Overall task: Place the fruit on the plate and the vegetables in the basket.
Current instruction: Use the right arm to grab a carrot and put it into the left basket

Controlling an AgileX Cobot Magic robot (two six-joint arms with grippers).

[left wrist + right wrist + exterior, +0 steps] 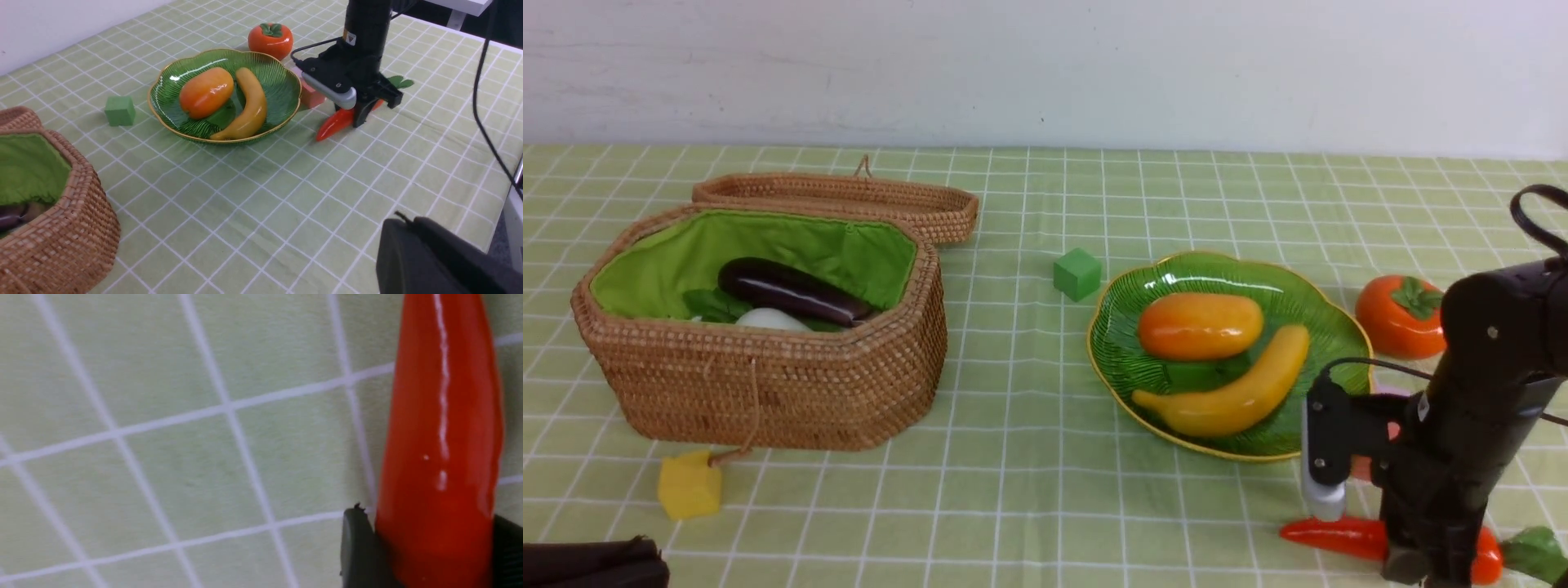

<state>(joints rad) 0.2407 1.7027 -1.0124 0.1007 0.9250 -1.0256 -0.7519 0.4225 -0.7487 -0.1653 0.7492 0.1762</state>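
One carrot (1327,533) lies flat, pinched crosswise by right gripper (1429,566); basket (768,392) sits well to its left; left gripper (592,562) state unreadable.

The mango (1200,326) and banana (1232,394) are laid on the plate (1217,273). The eggplant (792,291) is found in the basket (768,392), leftward.

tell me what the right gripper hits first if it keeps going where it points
The right gripper points straight down with jaws pressed on both sides of the carrot, so the cloth right under comes first; any gap left is unclear.
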